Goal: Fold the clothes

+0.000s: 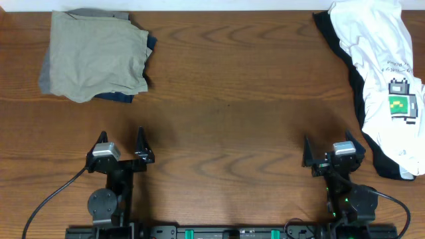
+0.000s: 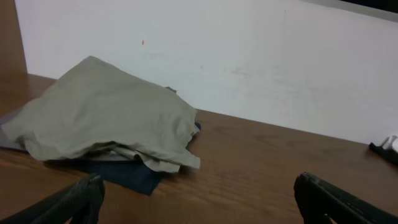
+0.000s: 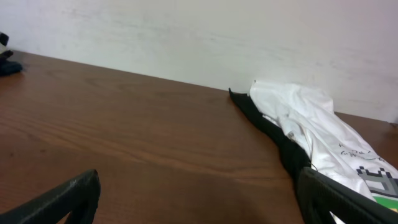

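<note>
A folded stack of clothes lies at the table's far left, with khaki-olive shorts (image 1: 96, 53) on top of a navy piece (image 1: 119, 97) and a grey piece (image 1: 45, 74). The stack also shows in the left wrist view (image 2: 106, 118). At the far right lies an unfolded white tee with a green print (image 1: 385, 66) over a black piece (image 1: 355, 86); the tee also shows in the right wrist view (image 3: 317, 124). My left gripper (image 1: 121, 145) and my right gripper (image 1: 329, 153) are both open and empty, near the front edge, away from the clothes.
The brown wooden table (image 1: 226, 99) runs to a white wall (image 2: 249, 56) at the back. The arm bases and cables (image 1: 46, 199) sit along the front edge.
</note>
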You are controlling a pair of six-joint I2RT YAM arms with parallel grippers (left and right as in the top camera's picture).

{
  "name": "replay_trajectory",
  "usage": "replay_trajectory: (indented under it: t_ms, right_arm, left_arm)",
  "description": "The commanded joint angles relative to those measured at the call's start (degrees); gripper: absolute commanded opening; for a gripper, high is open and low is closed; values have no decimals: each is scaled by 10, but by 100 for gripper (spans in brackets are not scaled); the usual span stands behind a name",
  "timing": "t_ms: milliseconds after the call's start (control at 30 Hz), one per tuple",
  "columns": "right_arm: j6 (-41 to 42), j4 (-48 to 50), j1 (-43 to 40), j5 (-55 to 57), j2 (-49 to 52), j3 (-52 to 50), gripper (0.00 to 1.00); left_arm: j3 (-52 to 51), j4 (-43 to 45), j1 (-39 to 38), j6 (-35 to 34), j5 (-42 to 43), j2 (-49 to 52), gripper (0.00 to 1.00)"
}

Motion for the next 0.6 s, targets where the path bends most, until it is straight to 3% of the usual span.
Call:
replay_trajectory:
  t_ms: [0, 200, 400, 567]
  right_arm:
    - [10, -2, -2, 3, -4, -1, 99]
    - [10, -2, -2, 3, -4, -1, 99]
    - [10, -2, -2, 3, -4, -1, 99]
    - [10, -2, -2, 4, -4, -1, 99]
  left_arm:
    - [-18, 13, -2, 3, -1, -12, 98]
    - [-24, 8, -2, 6, -1, -12, 98]
    - [-24, -80, -2, 5, -1, -12, 98]
    - [-24, -79, -2, 5, -9, -12, 98]
